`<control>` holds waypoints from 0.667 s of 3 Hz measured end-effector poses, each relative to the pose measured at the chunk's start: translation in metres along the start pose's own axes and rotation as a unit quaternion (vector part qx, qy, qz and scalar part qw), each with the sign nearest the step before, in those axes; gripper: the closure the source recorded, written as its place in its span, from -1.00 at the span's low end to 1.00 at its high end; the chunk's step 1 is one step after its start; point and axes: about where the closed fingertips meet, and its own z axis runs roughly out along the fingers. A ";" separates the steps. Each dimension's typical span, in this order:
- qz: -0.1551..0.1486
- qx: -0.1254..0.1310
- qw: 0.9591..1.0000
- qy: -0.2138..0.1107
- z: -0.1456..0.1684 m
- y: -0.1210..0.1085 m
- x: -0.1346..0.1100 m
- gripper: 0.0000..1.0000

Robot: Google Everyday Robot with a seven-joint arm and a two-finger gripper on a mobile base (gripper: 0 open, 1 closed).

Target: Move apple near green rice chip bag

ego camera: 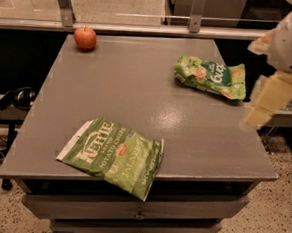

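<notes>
The apple (85, 37), small, round and red-orange, sits at the far left corner of the grey table (137, 93). The green rice chip bag (211, 77) lies crumpled near the far right edge of the table. My gripper (265, 104), cream-coloured, hangs off the table's right side, just right of the rice chip bag and far from the apple. It holds nothing that I can see.
A green Kettle potato chip bag (114, 154) lies flat at the front left, overhanging the front edge. Drawers sit below the tabletop. A metal rail (142, 29) runs behind the table. Headphones (19, 97) lie low to the left.
</notes>
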 end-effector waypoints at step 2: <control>-0.025 0.017 0.984 -0.175 0.069 -0.038 -0.145 -1.00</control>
